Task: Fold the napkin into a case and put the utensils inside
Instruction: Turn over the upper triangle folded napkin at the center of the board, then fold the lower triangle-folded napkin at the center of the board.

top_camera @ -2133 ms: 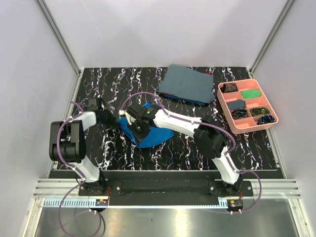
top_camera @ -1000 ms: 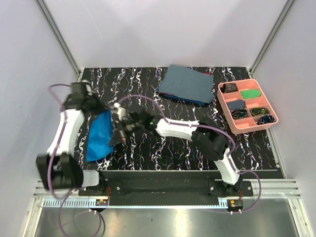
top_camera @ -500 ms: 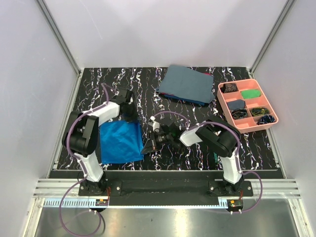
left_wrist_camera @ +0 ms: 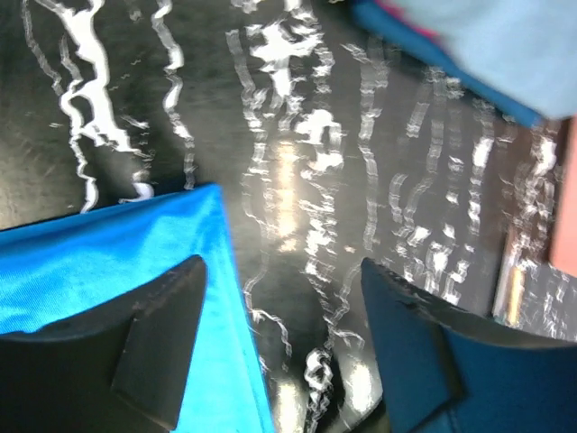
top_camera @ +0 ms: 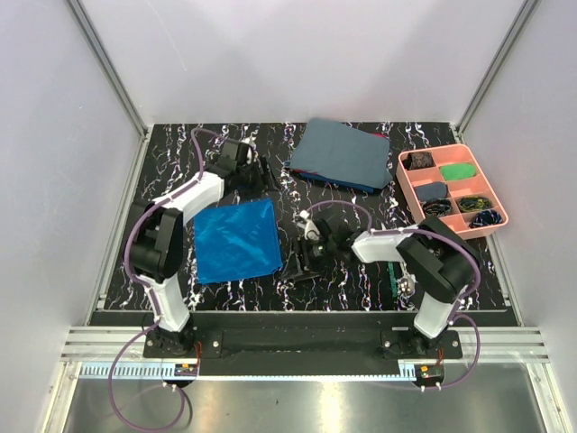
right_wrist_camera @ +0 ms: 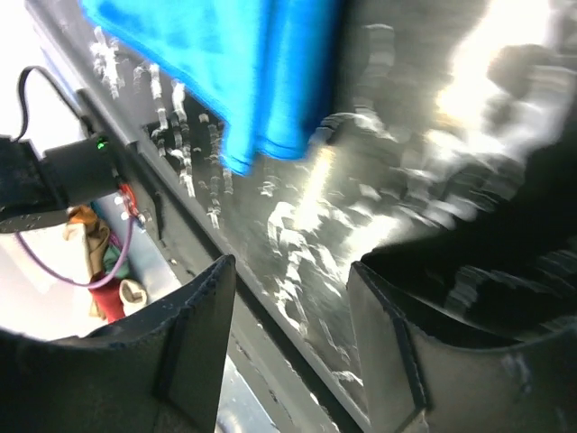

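Note:
The napkin (top_camera: pixel 236 240) lies spread flat as a bright blue, roughly square sheet on the left half of the table; no case is in view. My left gripper (top_camera: pixel 264 176) hangs open and empty just beyond the napkin's far right corner. In the left wrist view that napkin corner (left_wrist_camera: pixel 108 257) sits under the left finger of the gripper (left_wrist_camera: pixel 284 347). My right gripper (top_camera: pixel 299 263) is open and empty beside the napkin's near right corner (right_wrist_camera: pixel 243 81); its jaws (right_wrist_camera: pixel 293 338) stand wide apart over bare table. A thin green-handled utensil (top_camera: pixel 393 272) shows by the right arm.
A folded grey-blue cloth (top_camera: pixel 341 153) lies at the back centre and shows in the left wrist view (left_wrist_camera: pixel 505 45). A pink compartment tray (top_camera: pixel 453 192) with small items stands at the right. The table's front edge (right_wrist_camera: pixel 207 225) runs close under the right gripper.
Both grippers have opened and let go of the napkin, which now lies flat. The left gripper drew back toward the far side, the right gripper moved away to the right.

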You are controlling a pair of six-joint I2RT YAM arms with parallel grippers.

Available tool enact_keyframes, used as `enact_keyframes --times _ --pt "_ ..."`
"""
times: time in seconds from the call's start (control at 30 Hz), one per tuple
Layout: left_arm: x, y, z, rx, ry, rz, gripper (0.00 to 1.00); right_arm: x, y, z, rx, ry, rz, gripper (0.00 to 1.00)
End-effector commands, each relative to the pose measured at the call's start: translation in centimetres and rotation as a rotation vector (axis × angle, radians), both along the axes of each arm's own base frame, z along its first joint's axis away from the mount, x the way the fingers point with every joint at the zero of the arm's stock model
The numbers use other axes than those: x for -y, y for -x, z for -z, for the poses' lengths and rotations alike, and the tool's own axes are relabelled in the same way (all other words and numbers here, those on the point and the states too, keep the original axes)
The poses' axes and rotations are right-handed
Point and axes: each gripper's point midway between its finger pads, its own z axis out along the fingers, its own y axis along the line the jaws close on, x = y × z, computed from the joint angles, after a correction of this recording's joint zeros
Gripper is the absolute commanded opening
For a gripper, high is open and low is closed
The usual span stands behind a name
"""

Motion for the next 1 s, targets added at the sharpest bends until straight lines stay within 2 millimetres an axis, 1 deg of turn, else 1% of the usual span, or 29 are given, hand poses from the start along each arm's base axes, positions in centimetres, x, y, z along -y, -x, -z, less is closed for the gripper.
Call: enact_keyframes --times 0.0,0.03,0.07,0.1,0.13,0.17,0.2,0.23,0.27,0.3,0.33,0.37,0.4,0.43,0.47,0.5,0.53,0.57,0.6,0.63,0.7,0.73,0.77,0.83,0.87,0.97 --pt "0.2 1.7 -7.6 0.127 0.026 0.102 0.73 4.2 -2.2 0.5 0.019 0.143 0.078 0.62" --pt "-0.5 2.5 -6.9 0.116 0.001 0.090 0.72 4.1 -3.4 -0.2 0.046 0.131 0.089 0.62" --pt "-0.8 3.1 -7.1 0.120 -0.002 0.088 0.70 4.5 -4.7 -0.2 0.050 0.135 0.111 0.63" --pt "-1.1 4.0 -7.9 0.132 0.007 0.077 0.69 4.5 -5.2 -0.4 0.048 0.136 0.102 0.62" --pt "-1.2 5.2 -6.7 0.105 0.009 0.082 0.63 4.2 -5.9 -0.7 0.053 0.125 0.098 0.61" --pt "-1.1 6.0 -6.3 0.096 0.009 0.086 0.60 3.5 -7.3 -1.4 0.071 0.109 0.098 0.61" --pt "-0.4 7.0 -6.9 0.120 0.020 0.097 0.56 3.7 -8.3 -1.7 0.071 0.105 0.119 0.59" --pt "-0.7 8.2 -5.2 0.097 -0.006 0.088 0.52 3.4 -9.4 -2.5 0.085 0.089 0.131 0.58" --pt "-0.4 9.0 -5.7 0.124 0.002 0.092 0.52 3.4 -9.9 -2.3 0.079 0.086 0.135 0.55" --pt "0.9 9.9 -5.4 0.137 0.017 0.117 0.55 3.6 -10.7 -2.5 0.068 0.075 0.152 0.54" --pt "0.9 10.9 -4.1 0.117 -0.003 0.114 0.65 3.2 -11.7 -2.7 0.067 0.065 0.156 0.53" --pt "1.2 11.5 -3.8 0.116 -0.013 0.112 0.68 3.2 -12.3 -2.8 0.063 0.056 0.159 0.53" --pt "2.4 12.6 -3.5 0.116 -0.021 0.137 0.68 3.0 -12.8 -3.1 0.050 0.035 0.153 0.53" --pt "2.4 13.0 -2.6 0.115 -0.061 0.128 0.68 2.5 -13.9 -3.2 0.052 0.024 0.152 0.52" --pt "3.4 13.9 -1.9 0.113 -0.086 0.156 0.68 2.1 -14.4 -3.4 0.047 0.014 0.148 0.51" --pt "3.6 14.3 -1.3 0.099 -0.104 0.151 0.68 1.9 -15.0 -3.4 0.050 0.013 0.151 0.50" --pt "3.3 14.3 -0.7 0.101 -0.143 0.125 0.68 1.3 -16.2 -3.7 0.065 0.006 0.152 0.50" --pt "3.5 14.7 0.1 0.087 -0.170 0.123 0.67 1.3 -16.7 -3.6 0.064 0.016 0.159 0.49" --pt "3.2 14.9 0.6 0.070 -0.186 0.092 0.67 1.1 -17.3 -3.6 0.079 0.026 0.166 0.49" --pt "2.7 14.9 1.2 0.074 -0.220 0.063 0.67 0.7 -18.4 -3.7 0.094 0.025 0.169 0.49" --pt "2.8 15.2 2.1 0.064 -0.238 0.039 0.66 0.6 -18.8 -3.3 0.079 0.041 0.155 0.49" --pt "2.7 15.0 2.2 0.069 -0.251 0.030 0.65 0.2 -19.4 -3.2 0.079 0.038 0.150 0.49" --pt "2.9 15.3 2.8 0.063 -0.269 0.039 0.64 0.1 -19.6 -3.1 0.072 0.036 0.149 0.49" --pt "3.1 15.4 3.1 0.063 -0.280 0.033 0.64 -0.3 -20.0 -2.9 0.065 0.029 0.142 0.49" --pt "3.2 15.5 3.7 0.051 -0.291 0.036 0.64 -0.3 -20.1 -2.8 0.064 0.027 0.142 0.48" --pt "3.6 15.5 4.5 0.033 -0.303 0.043 0.61 -0.7 -20.6 -2.7 0.064 0.020 0.139 0.48"
